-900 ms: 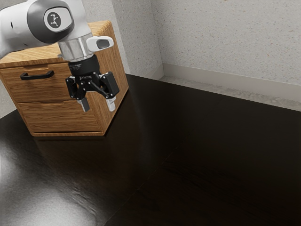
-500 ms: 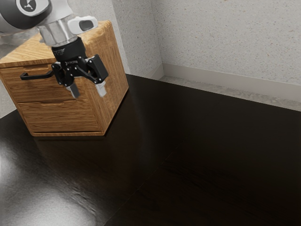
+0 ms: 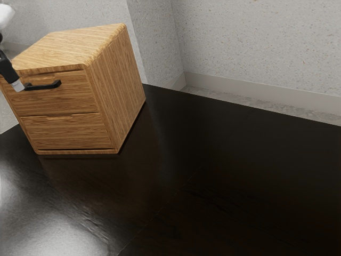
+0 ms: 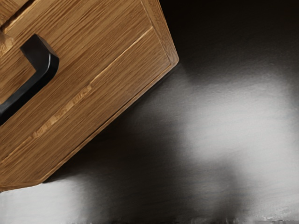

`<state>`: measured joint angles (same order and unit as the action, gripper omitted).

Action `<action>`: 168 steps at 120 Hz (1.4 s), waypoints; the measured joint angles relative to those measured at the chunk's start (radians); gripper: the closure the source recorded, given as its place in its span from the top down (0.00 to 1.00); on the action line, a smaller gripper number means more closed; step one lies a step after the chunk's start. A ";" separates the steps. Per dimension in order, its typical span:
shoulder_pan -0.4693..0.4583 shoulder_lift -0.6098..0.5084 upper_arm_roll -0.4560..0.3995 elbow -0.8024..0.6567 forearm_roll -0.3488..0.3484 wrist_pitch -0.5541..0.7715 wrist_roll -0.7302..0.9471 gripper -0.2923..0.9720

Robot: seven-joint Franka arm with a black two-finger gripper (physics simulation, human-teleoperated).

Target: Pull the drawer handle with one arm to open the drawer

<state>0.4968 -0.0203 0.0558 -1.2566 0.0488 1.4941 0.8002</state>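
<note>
Wooden cabinet [image 3: 114, 80] at upper left on dark table [image 3: 224, 186], top drawer [image 3: 58, 98] flush as before, black handle [image 3: 42, 85] on its front, gripper [image 3: 10, 74] moved from cabinet's front to left edge by handle's end, open or closed unclear

Cabinet [image 3: 114, 74] on table [image 3: 224, 181] near wall [image 3: 256, 37], handle [image 3: 41, 86] on upper drawer [image 3: 64, 101], above lower drawer [image 3: 66, 130]

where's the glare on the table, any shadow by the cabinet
Exterior view: pale sheen on the table at the lower left, faint reflection under the cabinet. Wrist view: broad white glare on the table, dark shadow along the cabinet's base.
</note>
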 joint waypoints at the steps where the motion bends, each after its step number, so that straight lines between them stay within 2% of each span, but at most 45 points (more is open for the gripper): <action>1: 0.012 0.000 -0.006 -0.003 -0.001 0.003 0.012 0.77; 10: 0.087 0.002 -0.036 -0.020 -0.014 0.027 0.115 0.77; 23: 0.149 0.002 -0.045 -0.042 -0.031 0.050 0.249 0.77; 64: 0.245 0.044 -0.045 -0.058 -0.045 0.105 0.548 0.77; 84: 0.218 0.049 -0.055 -0.048 -0.058 0.124 0.644 0.77; 112: 0.059 0.055 -0.061 -0.046 -0.064 0.139 0.741 0.77; 123: 0.023 0.065 -0.061 -0.045 -0.065 0.145 0.769 0.77; 134: 0.039 0.069 -0.061 -0.040 -0.065 0.150 0.794 0.77; 157: 0.144 0.089 -0.060 -0.013 -0.065 0.156 0.833 0.77; 168: 0.153 0.108 -0.063 0.015 -0.069 0.156 0.847 0.77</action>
<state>0.6498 0.0877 -0.0073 -1.2416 -0.0203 1.6504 1.6474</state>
